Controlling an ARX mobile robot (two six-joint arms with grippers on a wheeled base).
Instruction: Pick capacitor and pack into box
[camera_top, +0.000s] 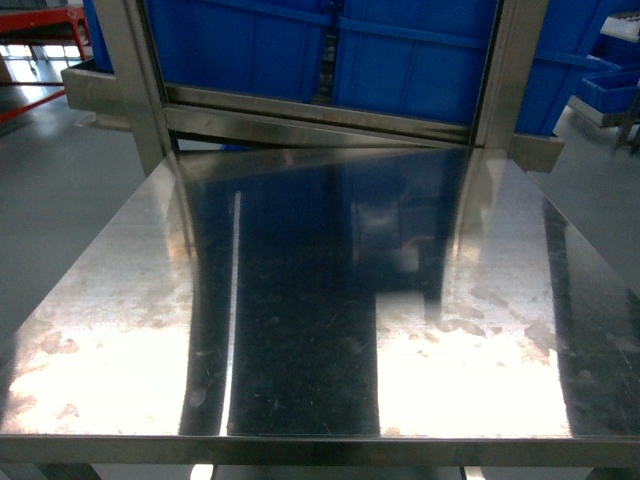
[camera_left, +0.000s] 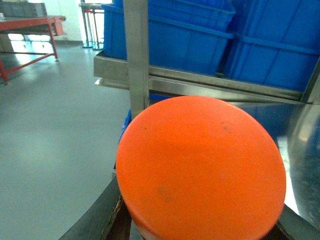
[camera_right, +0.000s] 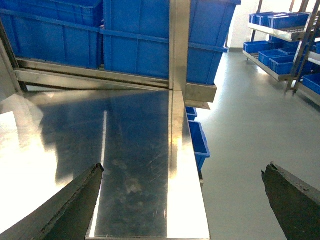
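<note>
Left gripper (camera_left: 202, 220) is clamped on an orange capacitor (camera_left: 200, 170), lower centre of its wrist view. Right gripper (camera_right: 182, 200) is wide open. No box on the table, so I'd find it first, grip firm.

- Lit evenly from overhead; moderately bright in all views.
- Blown-out white glare on the steel table (camera_top: 120, 300) toward both near corners, head view.
- Dark reflected band down the table's middle.
- Soft focus, slight graininess throughout.
- Orange disc (camera_left: 200, 170) blurred, too close to the left wrist lens.
- Bright window light at far left.
</note>
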